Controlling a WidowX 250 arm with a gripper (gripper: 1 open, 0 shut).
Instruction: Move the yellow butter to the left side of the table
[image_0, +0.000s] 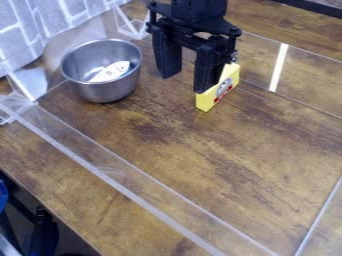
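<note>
The gripper (191, 70), at the upper centre of the frame, was matte black all over, hanging from a boxy black wrist block. Its two fingers (166, 55) were long, flat-sided bars with squared lower ends, the left one broader.

A white brick-patterned cloth hangs at the upper left edge of the brown wooden surface. Bright light reflects in a white streak (279, 66) far from the cloth.
</note>
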